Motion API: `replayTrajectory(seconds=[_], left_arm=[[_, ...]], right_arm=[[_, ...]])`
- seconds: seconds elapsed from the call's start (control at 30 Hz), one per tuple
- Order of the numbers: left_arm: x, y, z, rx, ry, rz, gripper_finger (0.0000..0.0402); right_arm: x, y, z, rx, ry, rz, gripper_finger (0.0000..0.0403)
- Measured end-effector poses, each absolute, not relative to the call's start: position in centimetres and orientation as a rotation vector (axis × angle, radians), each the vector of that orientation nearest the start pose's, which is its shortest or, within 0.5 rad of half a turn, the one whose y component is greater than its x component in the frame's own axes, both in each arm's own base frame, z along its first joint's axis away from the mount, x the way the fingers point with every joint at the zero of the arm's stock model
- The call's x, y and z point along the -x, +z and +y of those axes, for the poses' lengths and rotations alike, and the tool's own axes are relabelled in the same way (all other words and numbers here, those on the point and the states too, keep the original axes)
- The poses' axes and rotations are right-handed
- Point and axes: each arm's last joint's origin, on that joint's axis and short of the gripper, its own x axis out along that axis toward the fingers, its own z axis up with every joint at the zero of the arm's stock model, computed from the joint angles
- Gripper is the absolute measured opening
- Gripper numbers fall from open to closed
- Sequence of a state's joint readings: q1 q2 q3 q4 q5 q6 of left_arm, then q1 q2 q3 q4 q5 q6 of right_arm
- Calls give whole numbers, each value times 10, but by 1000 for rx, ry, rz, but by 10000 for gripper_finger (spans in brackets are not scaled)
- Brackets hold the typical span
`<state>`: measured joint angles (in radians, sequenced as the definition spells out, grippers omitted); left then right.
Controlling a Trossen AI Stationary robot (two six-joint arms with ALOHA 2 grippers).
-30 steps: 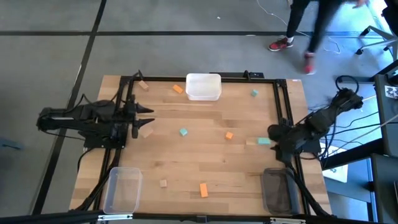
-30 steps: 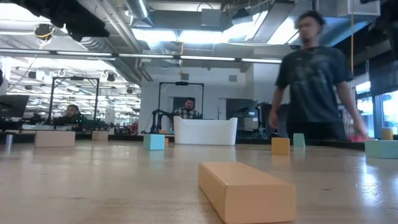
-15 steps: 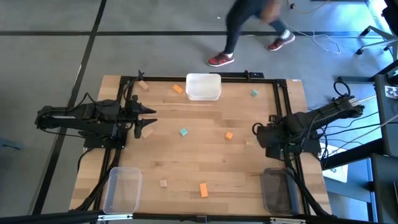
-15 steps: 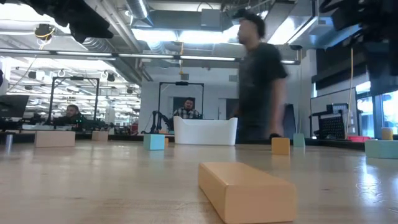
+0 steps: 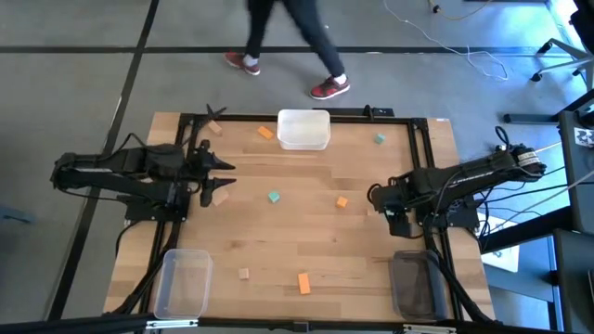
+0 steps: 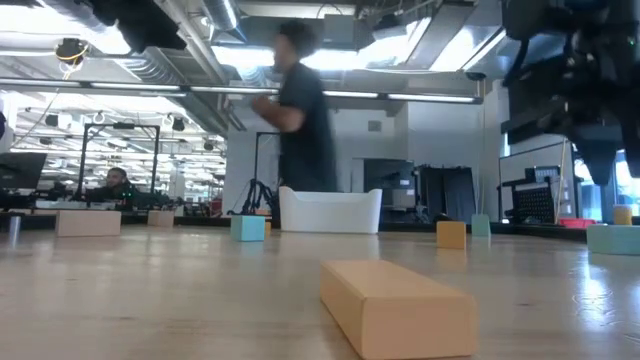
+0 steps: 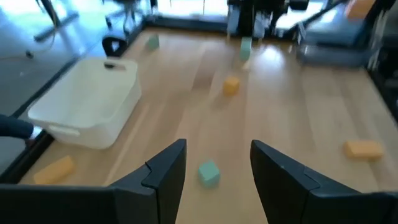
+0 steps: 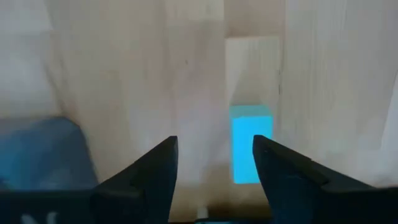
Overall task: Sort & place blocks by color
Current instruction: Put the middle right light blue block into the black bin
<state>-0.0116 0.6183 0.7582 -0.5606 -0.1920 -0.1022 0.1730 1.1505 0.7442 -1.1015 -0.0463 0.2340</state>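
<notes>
Teal block (image 8: 251, 143) just beyond the right gripper (image 8: 214, 163), fingers spread apart.

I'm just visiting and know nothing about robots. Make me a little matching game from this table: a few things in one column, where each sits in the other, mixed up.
Things:
1. white bin
2. orange bar
3. left gripper
4. right gripper

Places:
A. open, above a teal block
B. far edge of the table, middle
C. near edge, between the two clear bins
D. left side, open and pointing toward the table's middle

Pairs: 1-B, 2-C, 3-D, 4-A
</notes>
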Motion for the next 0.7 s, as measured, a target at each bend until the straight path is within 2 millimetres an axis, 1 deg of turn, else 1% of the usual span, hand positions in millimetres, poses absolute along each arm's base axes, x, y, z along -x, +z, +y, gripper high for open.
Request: replayTrajectory(seconds=[0.1,0.2,0.3,0.43,0.7], left_arm=[[-134,325,4,46,200,459,172],[-140,335,4,23,195,479,172],[-147,342,4,16,195,485,172],[-155,343,4,14,195,509,172],[-164,339,4,30,201,542,172]], right_arm=[[-162,199,28,-90,-7,1540,209],[-158,190,25,-70,-6,1557,209],[-155,182,23,-91,-36,1570,209],[-153,178,20,-101,-117,1581,209],[-154,178,20,-112,-127,1582,209]])
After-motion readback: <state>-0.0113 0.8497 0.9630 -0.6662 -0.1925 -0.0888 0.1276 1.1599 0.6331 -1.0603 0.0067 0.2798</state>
